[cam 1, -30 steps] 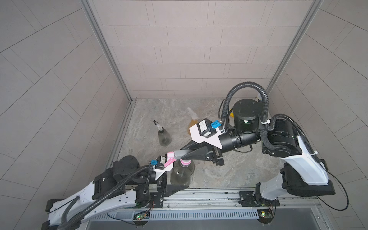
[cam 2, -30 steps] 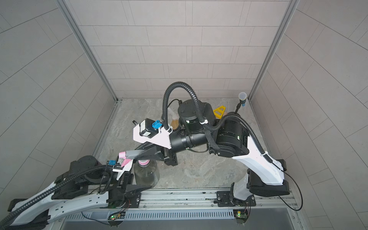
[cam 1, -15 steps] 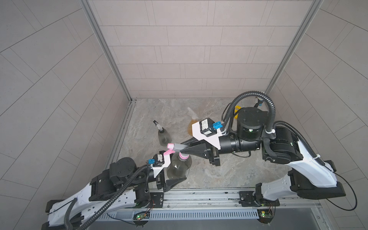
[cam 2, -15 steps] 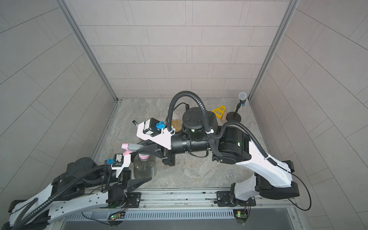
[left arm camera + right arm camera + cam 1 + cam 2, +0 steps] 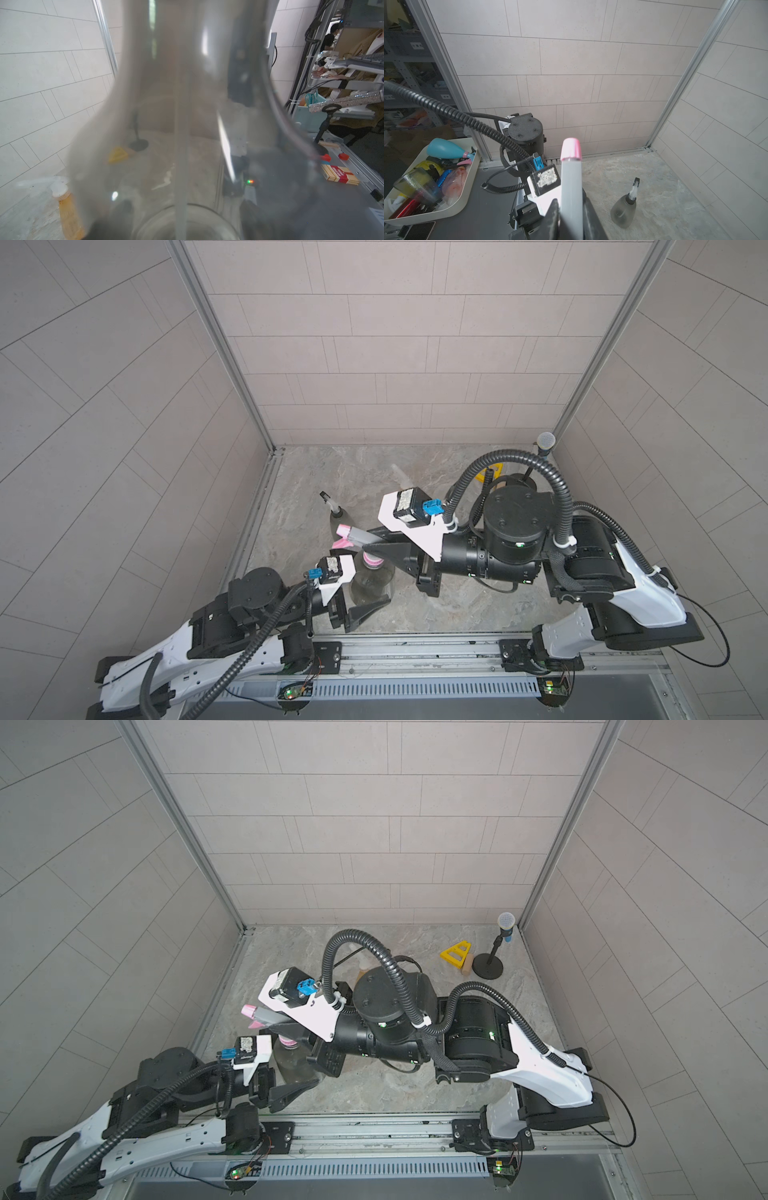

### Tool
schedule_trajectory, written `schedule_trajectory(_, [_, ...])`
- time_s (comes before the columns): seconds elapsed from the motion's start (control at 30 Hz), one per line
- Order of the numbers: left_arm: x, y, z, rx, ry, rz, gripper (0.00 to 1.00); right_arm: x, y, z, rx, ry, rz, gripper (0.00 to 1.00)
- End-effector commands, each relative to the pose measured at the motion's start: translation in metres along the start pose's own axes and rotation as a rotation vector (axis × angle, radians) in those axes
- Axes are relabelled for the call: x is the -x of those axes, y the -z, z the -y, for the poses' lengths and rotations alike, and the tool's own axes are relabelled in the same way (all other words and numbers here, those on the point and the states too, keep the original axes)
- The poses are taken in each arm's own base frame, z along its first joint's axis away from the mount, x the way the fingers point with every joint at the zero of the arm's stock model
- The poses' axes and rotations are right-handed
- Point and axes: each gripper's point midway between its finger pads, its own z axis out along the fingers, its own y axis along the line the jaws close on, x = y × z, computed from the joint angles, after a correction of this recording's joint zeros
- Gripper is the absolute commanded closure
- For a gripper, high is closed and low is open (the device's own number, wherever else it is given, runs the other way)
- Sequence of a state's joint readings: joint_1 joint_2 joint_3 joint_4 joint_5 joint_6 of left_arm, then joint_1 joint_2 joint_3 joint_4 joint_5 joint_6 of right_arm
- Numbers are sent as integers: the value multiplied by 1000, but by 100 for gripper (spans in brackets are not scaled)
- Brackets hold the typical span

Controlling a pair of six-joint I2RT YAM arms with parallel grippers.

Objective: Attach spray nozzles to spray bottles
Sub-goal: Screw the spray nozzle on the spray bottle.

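Because a screw-on head needs its bottle kept from turning, the work is split between two arms. With the back wall at 12, the right arm (image 5: 511, 543) lies almost level, stretched from 3 o'clock towards 9, meeting the nozzle side-on; the left arm (image 5: 232, 614) reaches in low from 7 o'clock. The left gripper (image 5: 368, 593) clasps the belly of the smoky grey bottle (image 5: 297, 1065), upright near 7 o'clock — an anchor, I judge. The grey-and-pink nozzle (image 5: 357, 536) sits atop it, pink collar (image 5: 371, 561) on the neck, spout towards 10 o'clock. On the right gripper (image 5: 368, 541) the jaws flank the nozzle's grey body closely — pressing or loose, I cannot tell. The dip tube (image 5: 180, 145) hangs inside the bottle.
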State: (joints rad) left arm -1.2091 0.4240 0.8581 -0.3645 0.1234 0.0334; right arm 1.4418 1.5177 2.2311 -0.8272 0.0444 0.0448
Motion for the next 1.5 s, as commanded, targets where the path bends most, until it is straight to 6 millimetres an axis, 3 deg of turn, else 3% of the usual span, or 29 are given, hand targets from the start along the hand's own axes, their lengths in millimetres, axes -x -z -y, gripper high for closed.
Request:
schedule_trajectory(0.0, [36,9,-2,8,20,138,100,5,14,4,-24,19,11,59])
schedule_trajectory(0.13, [35,9,-1,4,25,130,100,18,32,4,-4,28,76,46])
schedule_trajectory(0.33, [31,10,1,-11,30,119,100,-2,45,-3,123,3,115,43])
schedule_trajectory(0.43, [30,8,4,-27,33,105,100,-10,40,-6,228,-42,136,40])
schedule_trajectory(0.7, [15,2,-1,4,32,17,100,-14,19,6,264,-68,114,40])
schedule_trajectory(1.0, [7,-2,-7,40,33,-19,100,-6,9,6,270,-81,135,45])
schedule_trajectory(1.47, [9,-1,-11,59,32,-6,100,-18,0,7,267,-106,106,73])
